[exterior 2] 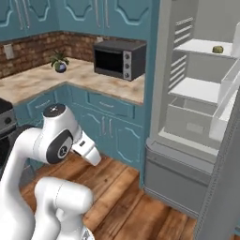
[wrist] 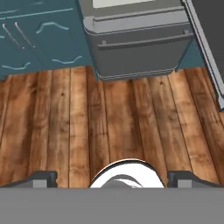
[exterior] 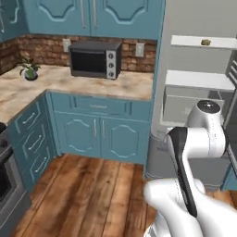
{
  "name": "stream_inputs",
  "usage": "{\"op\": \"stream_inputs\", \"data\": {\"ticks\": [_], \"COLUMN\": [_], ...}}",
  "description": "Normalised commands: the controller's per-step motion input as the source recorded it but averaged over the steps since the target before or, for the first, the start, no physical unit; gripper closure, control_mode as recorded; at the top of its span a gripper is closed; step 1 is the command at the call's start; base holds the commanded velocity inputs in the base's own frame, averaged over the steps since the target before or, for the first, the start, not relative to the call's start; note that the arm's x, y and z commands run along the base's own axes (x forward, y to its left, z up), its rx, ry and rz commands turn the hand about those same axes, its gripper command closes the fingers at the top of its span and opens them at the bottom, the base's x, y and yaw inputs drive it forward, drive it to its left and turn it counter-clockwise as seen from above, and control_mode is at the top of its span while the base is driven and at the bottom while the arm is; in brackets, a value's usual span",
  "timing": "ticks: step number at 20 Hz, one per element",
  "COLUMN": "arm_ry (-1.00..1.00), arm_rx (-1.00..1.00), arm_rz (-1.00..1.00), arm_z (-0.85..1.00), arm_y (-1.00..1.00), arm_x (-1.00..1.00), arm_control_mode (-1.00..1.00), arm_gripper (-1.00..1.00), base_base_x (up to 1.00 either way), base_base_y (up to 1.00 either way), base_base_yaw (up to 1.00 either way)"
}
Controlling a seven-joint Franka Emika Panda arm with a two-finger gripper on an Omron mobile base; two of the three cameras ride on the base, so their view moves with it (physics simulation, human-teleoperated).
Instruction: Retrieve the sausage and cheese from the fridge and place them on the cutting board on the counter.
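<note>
Going left to right, we see the plant (exterior: 30,70) on the corner counter, then the toaster oven (exterior: 95,59), then the fridge (exterior: 181,21) standing open at the right. The cheese (exterior: 206,42) sits on the upper fridge shelf (exterior: 190,41), toward its right side; we cannot make out the sausage. Our gripper (wrist: 112,177) is spread wide and holds nothing, its tips (wrist: 41,178) pointing down at the wood floor (wrist: 109,122) in front of the fridge's bottom drawer (wrist: 140,43). So the cheese lies well above and ahead of the gripper, deeper into the fridge. We judge the hand must lift and tilt forward toward that shelf first.
</note>
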Motion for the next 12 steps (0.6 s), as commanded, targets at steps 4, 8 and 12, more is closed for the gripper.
{"op": "stream_inputs", "data": {"ticks": [4, 8, 12], "arm_ry": [0.00, 0.00, 0.00], "arm_rx": [0.00, 0.00, 0.00], "arm_rz": [0.00, 0.00, 0.00], "arm_z": [0.00, 0.00, 0.00], "arm_y": [0.00, 0.00, 0.00], "arm_x": [0.00, 0.00, 0.00], "arm_control_mode": [1.00, 1.00, 1.00], "arm_gripper": [-1.00, -1.00, -1.00], "base_base_x": [0.54, 0.70, 0.75], "base_base_y": [0.23, 0.21, -0.08], "base_base_yaw": [-0.56, -0.29, -0.01]}}
